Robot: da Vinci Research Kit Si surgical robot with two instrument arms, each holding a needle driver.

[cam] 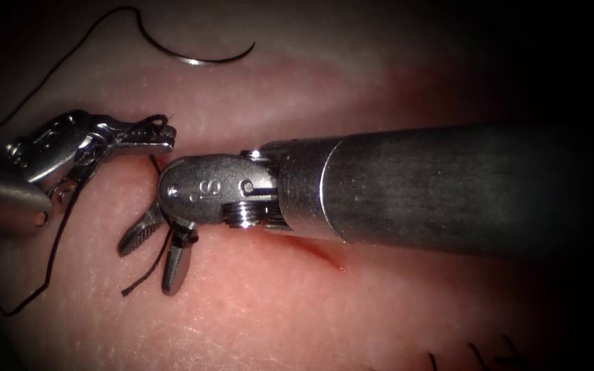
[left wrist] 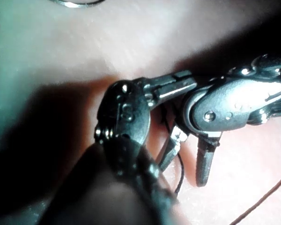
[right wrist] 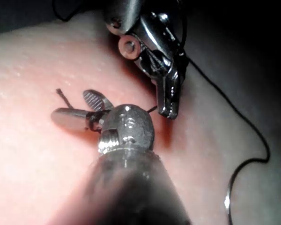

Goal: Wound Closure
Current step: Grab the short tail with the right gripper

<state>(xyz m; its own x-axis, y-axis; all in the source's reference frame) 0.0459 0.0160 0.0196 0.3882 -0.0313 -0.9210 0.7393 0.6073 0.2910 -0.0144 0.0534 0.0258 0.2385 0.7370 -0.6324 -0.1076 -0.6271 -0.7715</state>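
Tissue (cam: 297,302) is lying under everything, pink and soft, with the cut (cam: 321,253) showing as a thin red line just under the big shaft. Across it the right tool (cam: 156,254) is reaching in from the right, and its two jaws are spread apart and pointing down, holding nothing. A short loose end of thread (cam: 147,271) is hanging between those open jaws. The left tool (cam: 147,139) is sitting just up and to the left, close beside it, with its jaws pinched together on the thread near the knot. Its jaws are pointing to the right. The needle (cam: 204,58) is lying loose on the tissue, well apart from both tools, up past the left tool's jaws. It is not stuck in the tissue, and its curve is running sideways. I think the left tool is the nearer one to it.
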